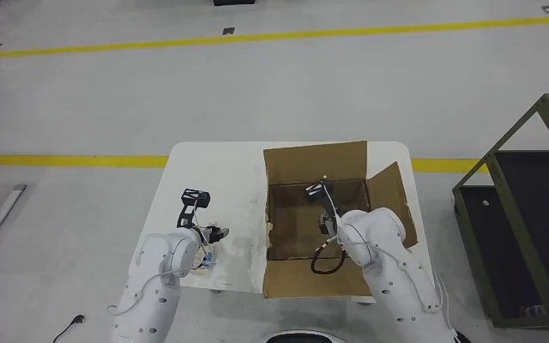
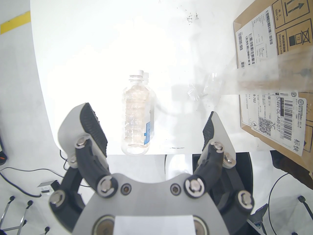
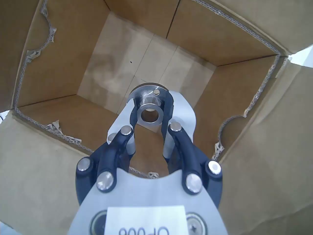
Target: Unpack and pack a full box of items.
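An open cardboard box [image 1: 316,163] stands on the right half of the white table [image 1: 214,171]. My right gripper [image 3: 151,106] hangs inside the box [image 3: 220,42], shut on a small metal flanged bushing [image 3: 149,123] held above the bare box floor. In the top view the right gripper [image 1: 326,225] is over the middle of the box. A clear plastic bottle [image 2: 135,116] lies on the table [image 2: 110,25] near its front edge. My left gripper [image 2: 149,113] hovers over it, open and holding nothing. The box's labelled side [image 2: 269,37] is beside it.
A crumpled clear plastic film [image 2: 205,86] lies on the table between the bottle and the box. A dark green metal rack [image 1: 506,231] stands on the floor to the right. Cables [image 2: 24,172] lie on the floor below the table's front edge.
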